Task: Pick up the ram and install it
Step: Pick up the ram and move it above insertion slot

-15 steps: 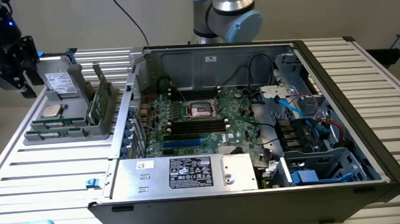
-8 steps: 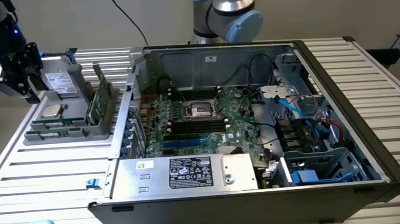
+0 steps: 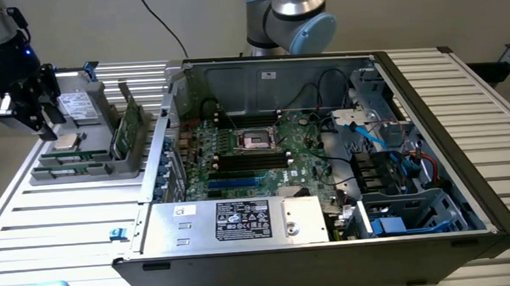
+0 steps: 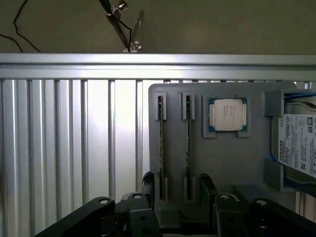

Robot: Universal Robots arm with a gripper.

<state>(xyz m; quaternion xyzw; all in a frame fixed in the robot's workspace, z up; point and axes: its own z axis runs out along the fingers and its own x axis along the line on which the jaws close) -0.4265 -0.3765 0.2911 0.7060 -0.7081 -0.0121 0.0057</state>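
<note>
Two ram sticks (image 4: 160, 148) (image 3: 64, 159) were seen standing on edge in parallel slots of a gray holder (image 4: 222, 168), side by side and just apart. Their long axes were level and parallel. In the exterior view they ran from that view's left to its right, with one end directed toward the open computer case (image 3: 269, 80). Their thin upper edges were turned up toward the wrist camera.

The end effector (image 4: 176, 190) (image 3: 45, 128) was held above the holder with its fingers (image 4: 148, 181) spread wide apart. Nothing was clamped between them, and no contact with either stick could be made out. From the wrist camera, the near ends of both sticks were framed between the two fingers, lower down in the holder. In the exterior view the sticks were found just below the end effector, on the side toward the camera.

A square silver processor chip (image 4: 227, 114) was seated in the holder beside the slots, and a labelled drive (image 4: 298, 143) was lodged beyond it. The holder was set on a slatted metal desk (image 3: 67, 218), at the exterior view's left of the case, in which a green motherboard (image 3: 238, 157) was exposed.
</note>
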